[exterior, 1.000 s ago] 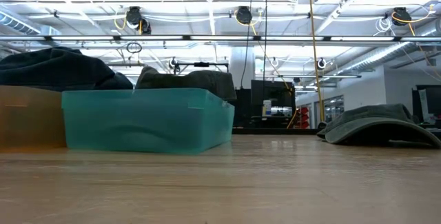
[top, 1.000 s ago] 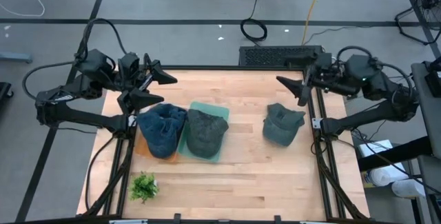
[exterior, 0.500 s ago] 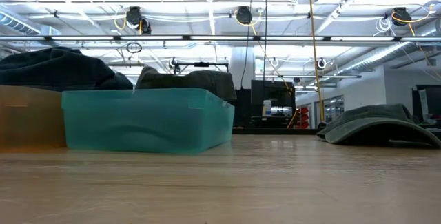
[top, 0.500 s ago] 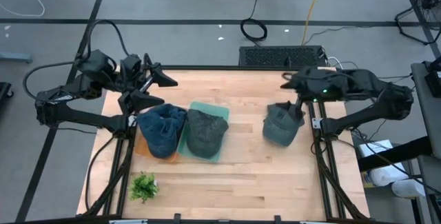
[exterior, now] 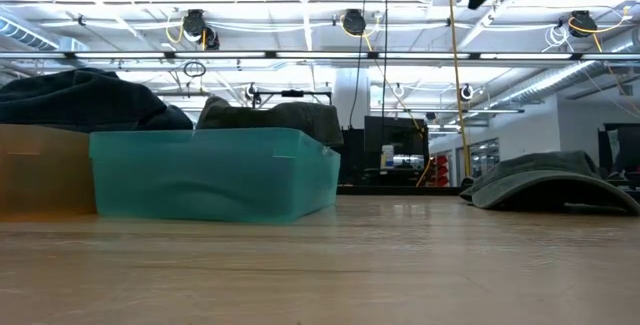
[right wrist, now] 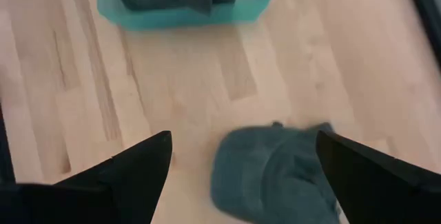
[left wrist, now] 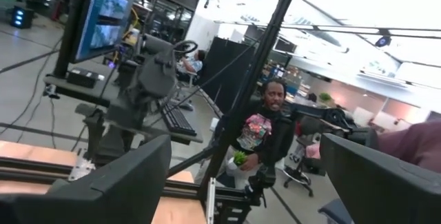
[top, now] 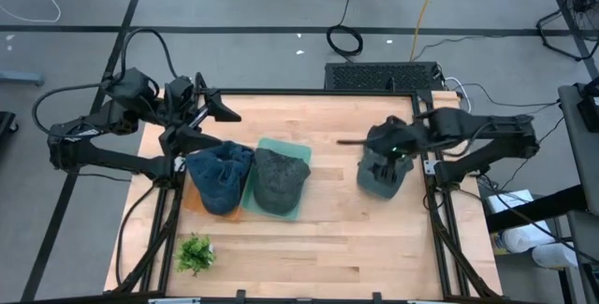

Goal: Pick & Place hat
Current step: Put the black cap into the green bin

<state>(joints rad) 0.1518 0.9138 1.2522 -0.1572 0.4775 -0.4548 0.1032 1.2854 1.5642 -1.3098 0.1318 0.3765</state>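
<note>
High view shows the right gripper [top: 372,145] at the right of centre, above the loose grey-green fabric cap [top: 381,177] that lies flat on the pale wooden table [top: 328,238]. Its two dark fingers are spread wide with nothing between them; in the right wrist view they frame the cap [right wrist: 272,176] on the bare boards, not touching it. In the low view only a dark piece of that arm shows at the top edge, right of centre, high over the cap [exterior: 545,180], which rests at the right edge of the frame.

Left of centre in the high view stands a translucent teal plastic bin [top: 292,147] holding a dark grey cap [top: 277,180]. Touching its left side is a translucent orange plastic bin [top: 187,201] filled with a dark blue cap [top: 221,173]. A small green artificial plant [top: 195,253] sits near the lower left corner of the table.

The left gripper [top: 208,121] waits at the upper left of the table, above the orange bin's far end, its fingers parted and empty. Its wrist view looks into the room, where a seated person [left wrist: 265,138] shows between the fingers.
</note>
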